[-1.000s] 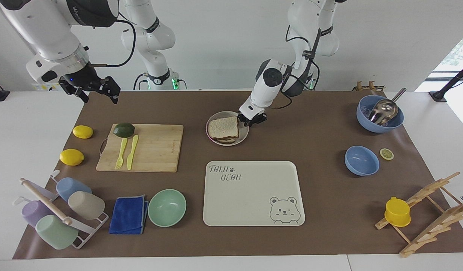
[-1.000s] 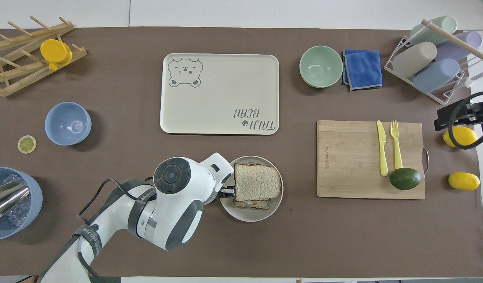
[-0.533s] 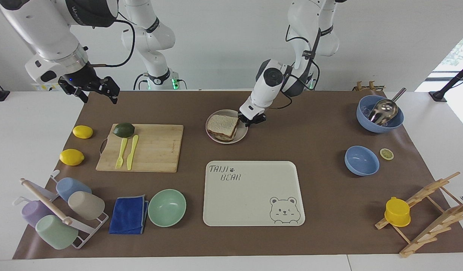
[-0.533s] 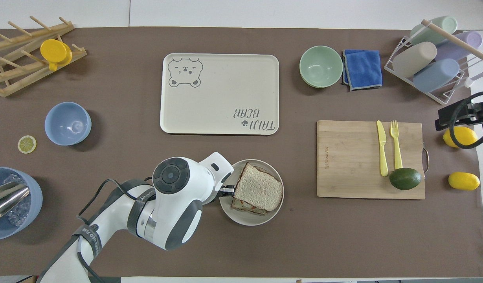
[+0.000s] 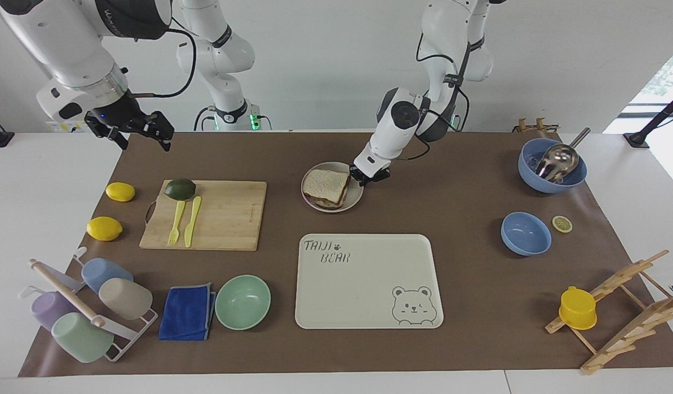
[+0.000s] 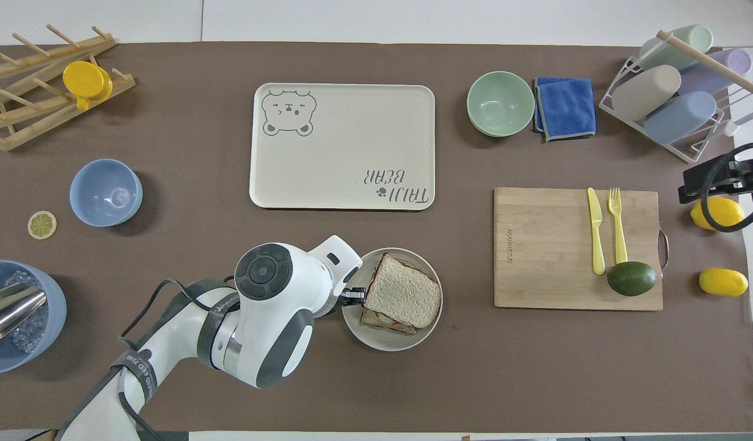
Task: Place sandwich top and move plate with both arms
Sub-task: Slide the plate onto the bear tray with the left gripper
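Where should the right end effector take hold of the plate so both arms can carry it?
On the bare raised rim of the plate at its cutting board side, coming in low from there. The sandwich top covers the middle, and the left end effector is already at the rim toward the left arm's end.

Two cams here. One sits high across the worktop [image 5: 467, 306], facing the robots, so their bases line the top of the frame. The other looks steeply down from above the robots' end. Both take in the whole brown mat, bear tray [image 5: 369, 282] [image 6: 342, 147] mid-frame, just flipped half a turn.
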